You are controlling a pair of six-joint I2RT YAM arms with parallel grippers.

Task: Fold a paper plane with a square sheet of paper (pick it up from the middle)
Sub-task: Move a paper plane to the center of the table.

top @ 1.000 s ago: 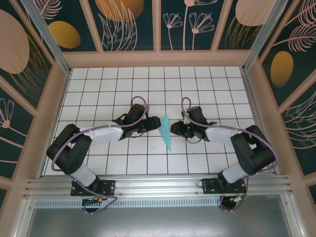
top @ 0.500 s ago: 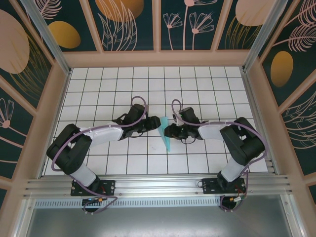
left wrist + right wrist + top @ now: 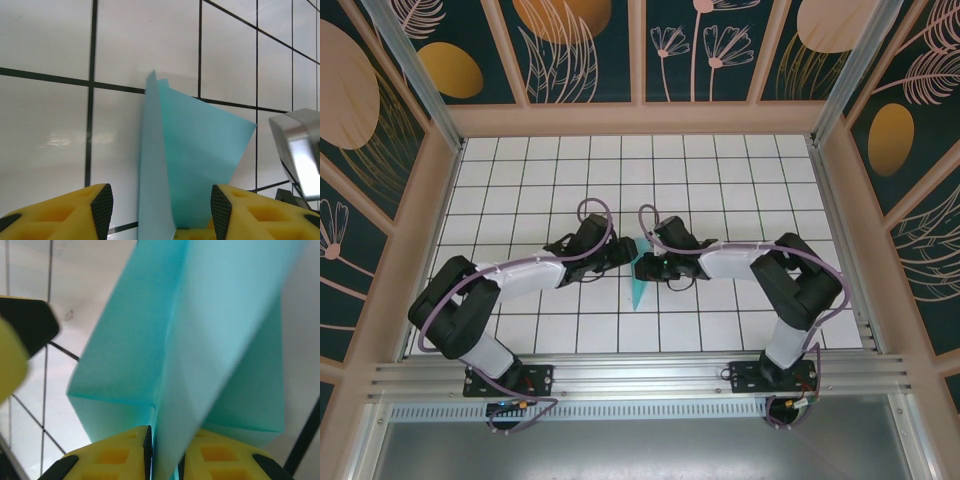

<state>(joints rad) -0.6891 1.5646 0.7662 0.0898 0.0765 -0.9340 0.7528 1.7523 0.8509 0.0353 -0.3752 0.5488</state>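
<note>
While both arms were bent in low toward the middle of the tiled table [image 3: 520, 160], their wrists almost met over the one paper plane [image 3: 638, 290]. The left gripper [image 3: 623, 256] had its jaws wide apart with the paper standing up between them, and I couldn't tell if either pad touched it. The right gripper [image 3: 644, 266] had its yellow fingers [image 3: 115, 455] closing around a raised fold of the plane. So: two arms, two grippers, one bit of paper. It was thin, smooth, turquoise, sharply creased and tapered to a point; the table was glossy white squares with dark grid lines.
</note>
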